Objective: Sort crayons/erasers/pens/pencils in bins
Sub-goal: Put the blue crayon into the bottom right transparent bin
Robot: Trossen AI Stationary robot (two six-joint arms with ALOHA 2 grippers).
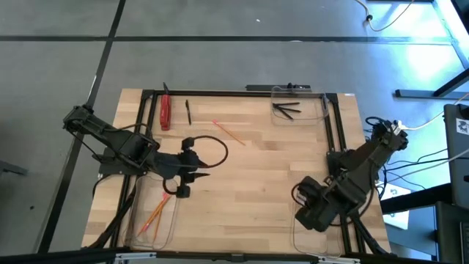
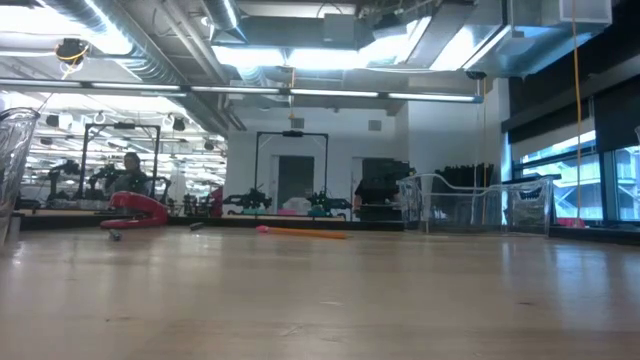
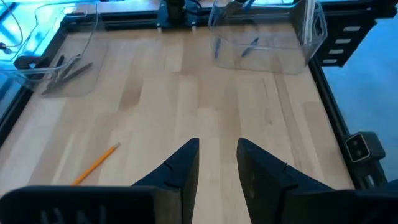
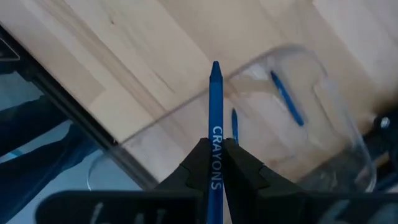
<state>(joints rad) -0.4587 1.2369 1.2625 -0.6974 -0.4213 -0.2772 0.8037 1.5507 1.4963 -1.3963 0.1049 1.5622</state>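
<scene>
My right gripper (image 4: 215,146) is shut on a blue crayon (image 4: 215,99) and points down over a clear bin (image 4: 341,118) at the table's near right corner (image 1: 299,236). Two more blue crayons (image 4: 287,98) lie in that bin. My left gripper (image 3: 217,163) stands open above the table's left part (image 1: 185,183) with nothing between its fingers. Beside it, a bin at the near left (image 1: 167,229) holds orange pencils (image 1: 156,213). One pencil (image 1: 229,133) and a black pen (image 1: 188,111) lie loose on the table. The far right bin (image 1: 322,117) holds black pens (image 1: 287,110). My right gripper pinches the crayon's labelled barrel (image 4: 215,134) between its two fingers. The fingers come from above, and the crayon lies across them. Its pointed end (image 4: 215,67) sticks out to one side of the fingertips. It is lifted clear, above the bin's left wall.
A red stapler-like thing (image 1: 165,111) lies at the far left of the table. A black frame (image 1: 220,93) runs along the table's edges. The table's middle is bare wood. A person shows far off in the room (image 2: 130,170).
</scene>
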